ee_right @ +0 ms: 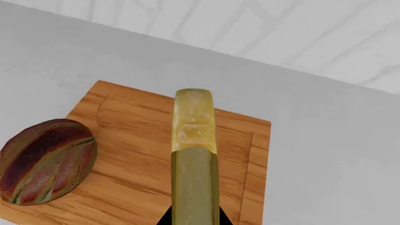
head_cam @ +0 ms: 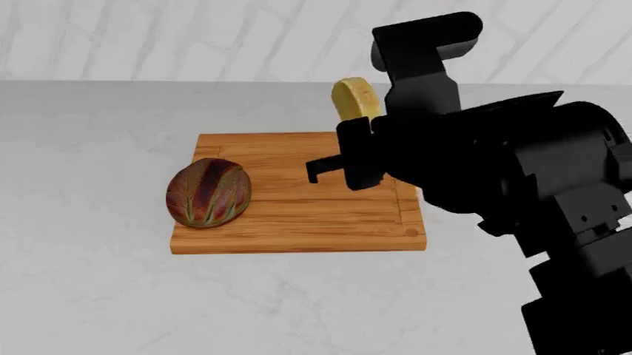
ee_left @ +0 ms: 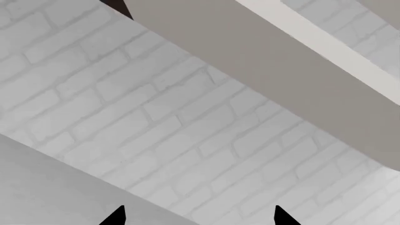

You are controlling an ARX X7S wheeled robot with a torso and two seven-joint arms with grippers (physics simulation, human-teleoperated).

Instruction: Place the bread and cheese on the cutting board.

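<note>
The bread [head_cam: 207,192], a reddish-brown streaked loaf, lies on the left end of the cutting board [head_cam: 296,214]; it also shows in the right wrist view [ee_right: 47,161]. My right gripper [head_cam: 341,166] is shut on the cheese [head_cam: 356,100], a pale yellow half-wheel held on edge over the far right part of the board. In the right wrist view the cheese [ee_right: 194,140] runs edge-on out from between the jaws of the gripper [ee_right: 195,220], above the board [ee_right: 125,140]. My left gripper [ee_left: 200,216] is open and empty, facing a wall, and is out of the head view.
The board lies on a pale marble counter [head_cam: 89,288] with a white brick wall [head_cam: 197,37] behind it. My right arm [head_cam: 513,177] hides the counter to the right of the board. The left wrist view shows brick wall [ee_left: 156,126] and a grey beam [ee_left: 262,56].
</note>
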